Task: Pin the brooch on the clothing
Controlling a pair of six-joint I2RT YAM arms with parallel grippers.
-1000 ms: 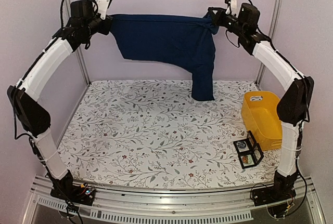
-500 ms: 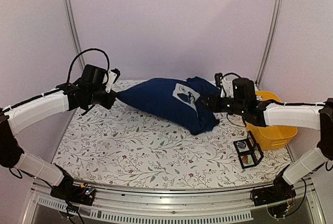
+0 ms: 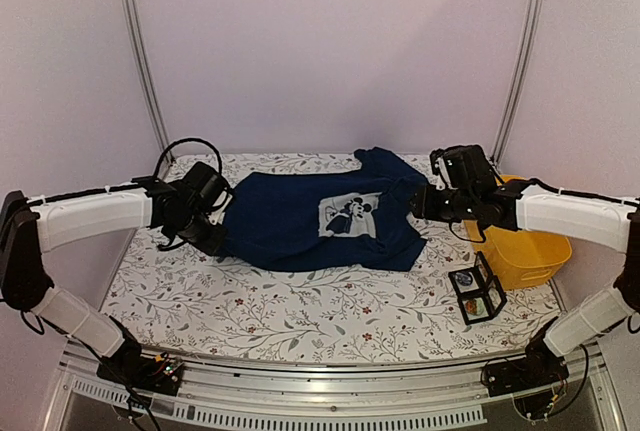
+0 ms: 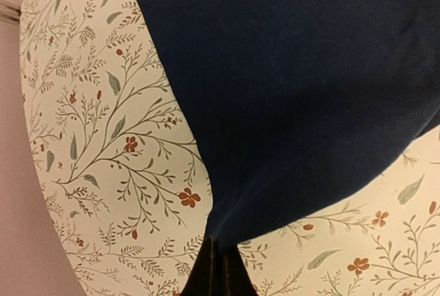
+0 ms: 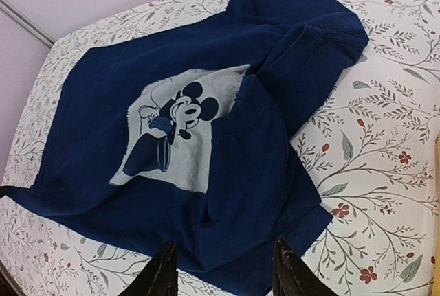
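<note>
The clothing (image 3: 285,226), a navy T-shirt, lies spread across the middle of the floral-patterned table (image 3: 300,311) with its pale cartoon-mouse print (image 3: 352,215) facing up. Its right-hand side is rumpled, and one sleeve is folded over near the far edge. The left end effector (image 4: 218,253), low at the shirt's left corner, has its fingers pressed together on a pinch of the navy fabric, the wrist view shows. The right end effector (image 5: 223,248) hovers at the shirt's opposite side with its fingers (image 5: 163,274) spread apart, the shirt lying below them and no fabric gripped. To the right of the shirt, a yellow bin (image 3: 525,246) sits at the table's edge. A small open black case (image 3: 477,291) stands just in front of it, its contents too small to identify.
</note>
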